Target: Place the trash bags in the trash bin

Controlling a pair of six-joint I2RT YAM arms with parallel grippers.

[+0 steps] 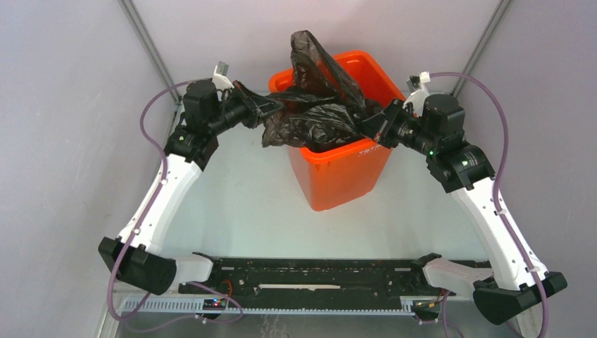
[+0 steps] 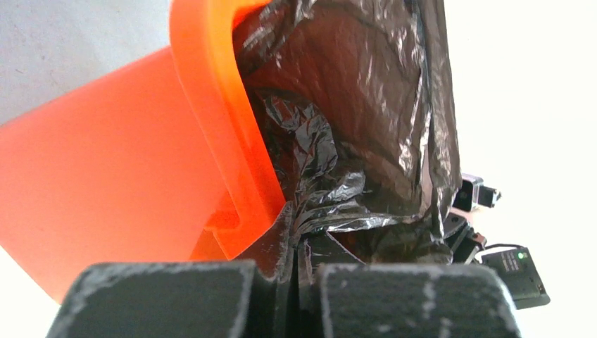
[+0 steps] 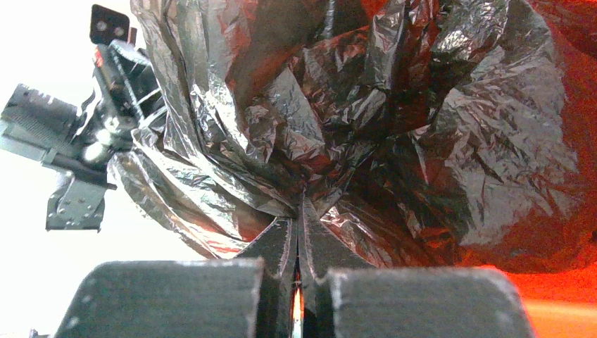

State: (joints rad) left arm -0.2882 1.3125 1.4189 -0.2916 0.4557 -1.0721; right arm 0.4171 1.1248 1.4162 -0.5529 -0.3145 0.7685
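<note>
Clearly left fingers (image 2: 280, 246) and right fingers (image 3: 279, 245) clamped on trash bag (image 1: 320, 120); bag hides trash bin (image 1: 345, 179) interior

Colours: trash bin (image 1: 345, 176) bright orange with white lettering on the rim; trash bag (image 1: 317, 116) glossy black with silvery-grey crinkle highlights, tinted reddish-orange where the bin shows through the film; arms (image 1: 163, 191) white with black joints, cables (image 1: 143, 116) purple, table (image 1: 246, 204) pale grey-green.
</note>
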